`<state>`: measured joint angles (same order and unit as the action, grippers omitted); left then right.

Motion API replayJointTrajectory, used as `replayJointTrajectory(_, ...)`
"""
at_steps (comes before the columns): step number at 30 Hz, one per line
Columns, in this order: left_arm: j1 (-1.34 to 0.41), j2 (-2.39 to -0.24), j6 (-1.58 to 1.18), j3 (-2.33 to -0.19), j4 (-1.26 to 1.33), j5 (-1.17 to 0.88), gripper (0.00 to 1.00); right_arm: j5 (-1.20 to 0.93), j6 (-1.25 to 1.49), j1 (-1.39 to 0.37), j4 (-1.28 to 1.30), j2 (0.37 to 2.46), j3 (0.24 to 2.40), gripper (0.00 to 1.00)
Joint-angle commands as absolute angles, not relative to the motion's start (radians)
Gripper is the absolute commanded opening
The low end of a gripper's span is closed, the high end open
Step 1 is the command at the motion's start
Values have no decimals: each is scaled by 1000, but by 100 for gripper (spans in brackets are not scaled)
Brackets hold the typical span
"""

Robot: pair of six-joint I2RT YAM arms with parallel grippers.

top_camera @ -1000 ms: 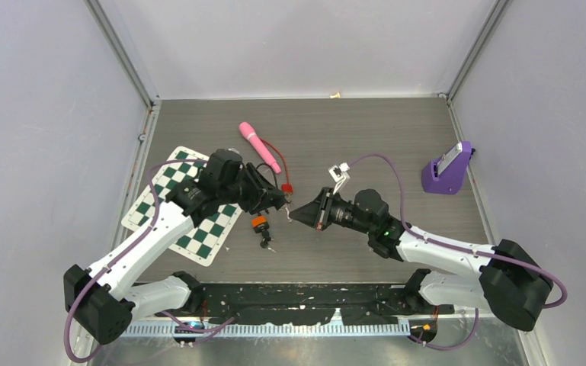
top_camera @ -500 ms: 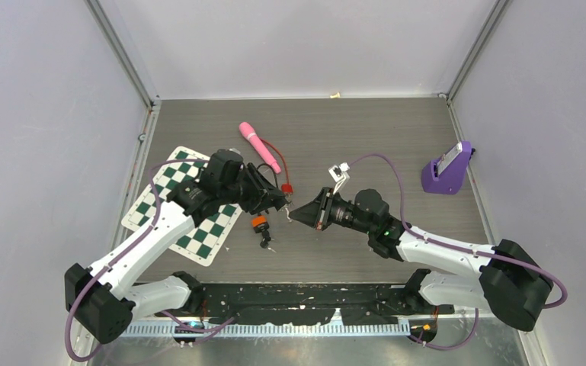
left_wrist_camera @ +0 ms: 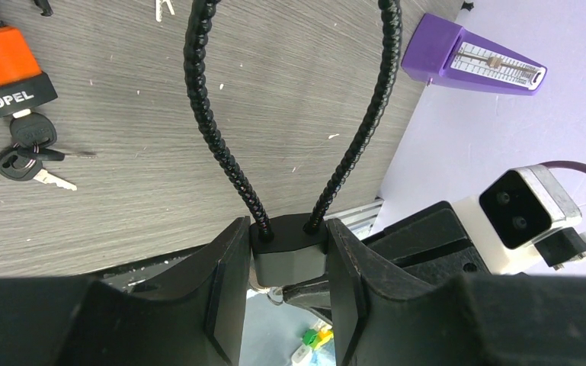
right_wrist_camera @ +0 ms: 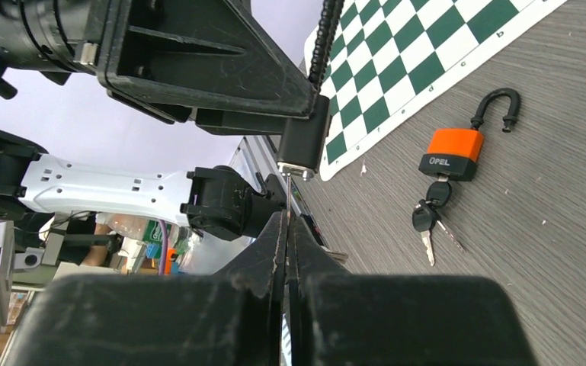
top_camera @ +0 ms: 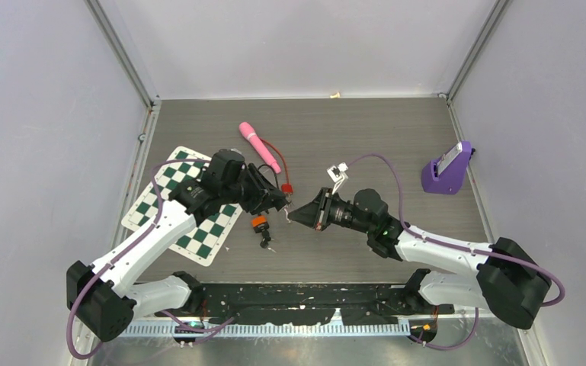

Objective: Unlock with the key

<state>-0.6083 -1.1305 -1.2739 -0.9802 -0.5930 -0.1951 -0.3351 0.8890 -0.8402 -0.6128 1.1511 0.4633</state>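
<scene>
Top external, arms angled inward, left pincer (top_camera: 280, 201) pinching cable lock (left_wrist_camera: 289, 245), right pincer (top_camera: 293, 215) pinching key (right_wrist_camera: 288, 195).

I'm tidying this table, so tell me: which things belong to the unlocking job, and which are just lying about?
In the job: black cable lock in left gripper; key in right gripper.
Lying about: orange padlock, open, with key bunch; chessboard mat; pink wand; purple metronome.

Top external: high behind bases, down over whole table (top_camera: 366, 137).
Left wrist: close, facing right.
Right wrist: close, facing left.
Shared: orange padlock (right_wrist_camera: 451, 152).
</scene>
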Motion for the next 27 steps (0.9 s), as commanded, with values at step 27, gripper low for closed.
replayJointTrajectory(27,-612,-1177,-1197,-1110,-670,-175,0,-392,869,-815,-395,1094,620,5)
